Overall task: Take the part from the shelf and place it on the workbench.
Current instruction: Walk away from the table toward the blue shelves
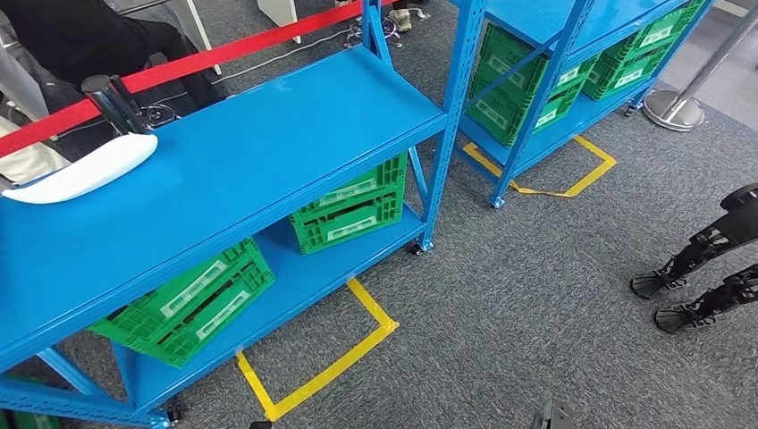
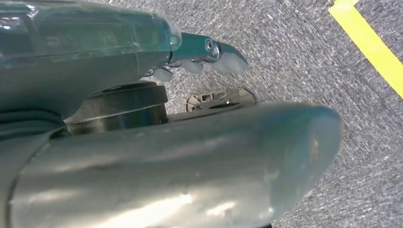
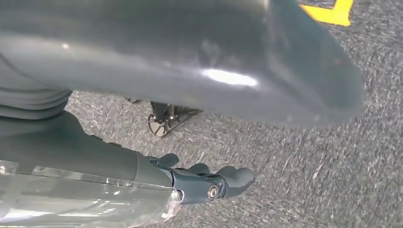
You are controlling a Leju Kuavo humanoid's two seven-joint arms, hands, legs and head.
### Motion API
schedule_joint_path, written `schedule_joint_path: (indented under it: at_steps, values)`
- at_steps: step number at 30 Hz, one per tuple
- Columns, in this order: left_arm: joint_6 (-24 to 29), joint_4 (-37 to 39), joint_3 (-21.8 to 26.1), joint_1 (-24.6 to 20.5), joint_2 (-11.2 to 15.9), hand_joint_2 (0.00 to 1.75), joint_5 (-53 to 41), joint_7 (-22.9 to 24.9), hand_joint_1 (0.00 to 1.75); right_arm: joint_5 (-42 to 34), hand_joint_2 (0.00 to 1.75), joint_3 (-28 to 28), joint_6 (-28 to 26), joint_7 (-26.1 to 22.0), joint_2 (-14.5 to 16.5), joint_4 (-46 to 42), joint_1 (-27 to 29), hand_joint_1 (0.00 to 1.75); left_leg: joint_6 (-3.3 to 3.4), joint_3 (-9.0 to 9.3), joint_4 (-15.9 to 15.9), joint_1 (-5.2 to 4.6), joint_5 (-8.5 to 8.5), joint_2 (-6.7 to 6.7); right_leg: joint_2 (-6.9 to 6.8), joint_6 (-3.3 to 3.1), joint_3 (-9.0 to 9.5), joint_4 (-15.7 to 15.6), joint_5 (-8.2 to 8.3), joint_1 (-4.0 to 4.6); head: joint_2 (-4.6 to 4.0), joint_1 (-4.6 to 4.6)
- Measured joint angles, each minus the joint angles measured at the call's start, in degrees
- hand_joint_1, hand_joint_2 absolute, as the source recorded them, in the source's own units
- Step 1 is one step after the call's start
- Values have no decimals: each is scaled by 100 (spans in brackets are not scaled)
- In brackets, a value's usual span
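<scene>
The part [image 1: 85, 170] is a long white curved shell lying on the top board of the blue shelf [image 1: 268, 152], near its far left end. My left hand [image 2: 142, 118] hangs over the grey carpet and holds nothing; its fingers [image 2: 214, 54] reach out loosely, apart from the thick thumb [image 2: 214, 156]. My right hand [image 3: 95, 156] hangs the same way above the carpet, fingers [image 3: 218, 183] spread from the thumb [image 3: 214, 61], nothing in it. Both hands are well away from the part.
Green crates [image 1: 349, 210] sit on the lower shelf board, more on a second blue shelf [image 1: 527, 85] to the right. A red belt barrier [image 1: 206, 58] on a black post [image 1: 116, 103] runs behind the shelf, with a person [image 1: 80, 36] beyond. Yellow tape [image 1: 322, 371] marks the carpet. Black jointed legs [image 1: 697, 281] stand at the right.
</scene>
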Motion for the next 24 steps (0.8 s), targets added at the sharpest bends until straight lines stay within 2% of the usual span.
schedule_joint_path:
  at_steps: [6,9,10,12,14,15,16,17,18,19,20,21,22,24]
  values:
    - [15,0,0,4,22,0,0,94,0,4,0,130,32,4,31,0,59,0,-2,-13,15,-32,-5,-40,-35,13,5,-1,10,-33,0,-115]
    - [15,0,0,2,33,0,0,109,0,-2,0,183,38,4,44,-1,59,0,29,8,-59,-37,55,-38,-33,76,29,-32,27,-46,0,-141]
    - [16,1,0,0,33,0,-1,114,0,-3,0,191,39,3,44,-1,61,0,47,34,-115,-19,95,-37,-19,98,10,24,-22,-48,0,-138]
    - [17,2,0,-5,29,0,-1,120,0,-4,0,199,40,2,46,-1,74,0,72,84,-196,20,151,-38,21,134,-193,488,-287,-56,0,-98]
    - [17,2,0,-2,26,0,0,123,0,-6,0,214,40,2,52,1,92,0,90,99,-201,24,149,-61,45,174,-551,1237,-588,-61,0,-54]
    - [17,2,0,4,26,0,0,127,0,-6,0,222,40,2,52,1,98,0,87,112,-200,24,139,-87,49,188,-669,1464,-624,-63,0,-40]
    - [17,2,0,8,27,0,-1,133,0,-6,0,229,39,2,51,2,101,0,76,130,-198,25,127,-121,52,198,-697,1493,-550,-66,0,-28]
    - [17,2,0,11,27,0,-1,140,0,-7,0,233,39,2,51,2,102,0,58,157,-196,30,109,-162,60,201,-611,1287,-368,-74,0,-14]
    - [17,2,0,12,26,0,-2,145,0,-7,0,236,39,2,51,2,102,0,32,190,-192,36,84,-204,88,201,-444,913,-129,-86,0,1]
    - [18,3,0,9,27,0,-3,149,0,-8,0,238,40,3,51,2,103,0,0,210,-186,33,57,-243,151,190,-266,549,34,-96,0,15]
    - [18,3,0,3,27,0,-7,150,0,-7,0,240,40,3,52,2,105,0,-36,214,-168,31,29,-287,208,160,-110,230,119,-103,0,28]
    - [19,3,-1,-2,29,0,-11,148,0,-8,0,246,39,4,53,1,102,0,-74,202,-151,29,12,-323,257,121,-24,56,125,-102,0,35]
    - [19,4,-1,-4,32,0,-15,145,0,-8,0,256,37,4,55,1,96,0,-110,179,-141,29,4,-354,276,73,3,15,65,-92,0,33]
    - [20,4,-2,-1,34,0,-20,138,0,-11,0,279,30,4,56,2,84,0,-171,156,-129,44,-20,-373,222,-16,9,-1,30,-84,0,23]
